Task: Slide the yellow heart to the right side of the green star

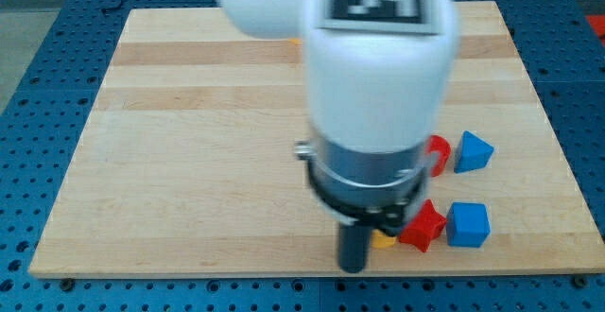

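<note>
My tip (pixel 353 267) touches a yellow block (pixel 384 240), mostly hidden; no fingers here, green star unseen; pushing blind could jam it against the red star (pixel 422 227) on the desk (pixel 189 161)

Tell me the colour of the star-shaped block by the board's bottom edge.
Red: the star-shaped block, in the camera view.

Yellow block (pixel 384 240) mostly behind arm (pixel 378 85).

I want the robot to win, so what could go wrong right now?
The small yellow block peeks out beside my tip, tight against the red star-shaped block, so a push might shove both. They sit near the wooden board's bottom edge and could slide off. The arm's body hides the green star.
</note>
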Available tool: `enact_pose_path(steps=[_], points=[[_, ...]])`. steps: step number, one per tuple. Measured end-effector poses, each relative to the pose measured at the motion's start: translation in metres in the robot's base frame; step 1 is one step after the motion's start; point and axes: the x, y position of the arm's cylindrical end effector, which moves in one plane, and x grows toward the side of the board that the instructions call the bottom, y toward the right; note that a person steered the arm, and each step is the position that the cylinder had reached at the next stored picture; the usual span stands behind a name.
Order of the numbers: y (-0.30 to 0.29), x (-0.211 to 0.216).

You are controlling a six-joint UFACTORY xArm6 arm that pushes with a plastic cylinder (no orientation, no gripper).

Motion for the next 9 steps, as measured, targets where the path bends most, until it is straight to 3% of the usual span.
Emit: enact_pose_path(steps=[2, 6, 8, 9], points=[[0.027, -0.006], [-0.017, -0.118], [-0.029, -0.09], [-0.063, -0.086]])
